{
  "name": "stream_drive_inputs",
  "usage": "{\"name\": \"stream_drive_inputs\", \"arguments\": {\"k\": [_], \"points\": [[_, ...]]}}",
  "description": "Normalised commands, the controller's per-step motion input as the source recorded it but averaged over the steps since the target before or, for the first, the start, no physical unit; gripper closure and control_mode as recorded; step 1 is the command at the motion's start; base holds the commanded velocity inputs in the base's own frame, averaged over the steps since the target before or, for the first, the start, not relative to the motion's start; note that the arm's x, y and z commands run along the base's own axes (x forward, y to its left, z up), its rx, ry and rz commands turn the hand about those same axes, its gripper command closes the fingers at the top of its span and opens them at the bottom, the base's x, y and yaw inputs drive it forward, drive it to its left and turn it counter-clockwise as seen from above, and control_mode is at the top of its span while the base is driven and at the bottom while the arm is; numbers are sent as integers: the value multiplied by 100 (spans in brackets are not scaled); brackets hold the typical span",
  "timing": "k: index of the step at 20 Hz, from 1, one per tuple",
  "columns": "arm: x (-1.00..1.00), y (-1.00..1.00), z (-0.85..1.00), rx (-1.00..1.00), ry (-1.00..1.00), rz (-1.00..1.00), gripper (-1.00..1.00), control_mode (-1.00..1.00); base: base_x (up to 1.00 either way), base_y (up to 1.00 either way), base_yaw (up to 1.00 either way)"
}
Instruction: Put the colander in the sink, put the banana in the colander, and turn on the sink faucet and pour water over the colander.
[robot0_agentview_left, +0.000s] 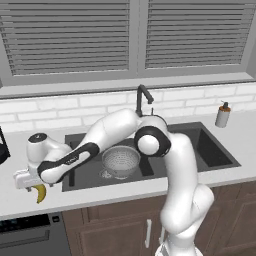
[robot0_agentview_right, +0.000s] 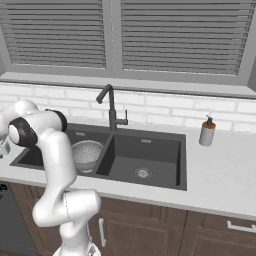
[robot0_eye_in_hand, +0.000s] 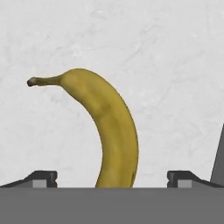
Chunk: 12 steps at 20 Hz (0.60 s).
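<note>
Colander (robot0_agentview_left: 120, 160) sits in the sink's (robot0_agentview_left: 215, 159) left basin, nothing in it as far as I can see. Banana (robot0_eye_in_hand: 107, 127) lies on the counter (robot0_agentview_left: 100, 192) left of the sink, between the wide-open fingers of the gripper (robot0_eye_in_hand: 112, 178).

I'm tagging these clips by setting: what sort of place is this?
A home-style kitchen, rendered: a dark double-basin sink with gooseneck faucet set in a pale counter, below shuttered windows.

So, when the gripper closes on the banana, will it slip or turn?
The banana is curved and smooth-skinned, so it may pivot between the open gripper fingers. It lies flat on the counter, so it probably won't roll. It looks soft; squeeze gently.
</note>
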Motion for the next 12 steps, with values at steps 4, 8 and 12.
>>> {"name": "stream_drive_inputs", "arguments": {"k": [4, 8, 12], "points": [[2, 0, -18, -3, 7, 0, -100, -100, 0, 0, 0], [7, 1, -35, -7, 1, 0, -100, -100, 0, 0, 0], [5, 4, -37, -8, 0, 0, -100, -100, 0, 0, 0]]}}
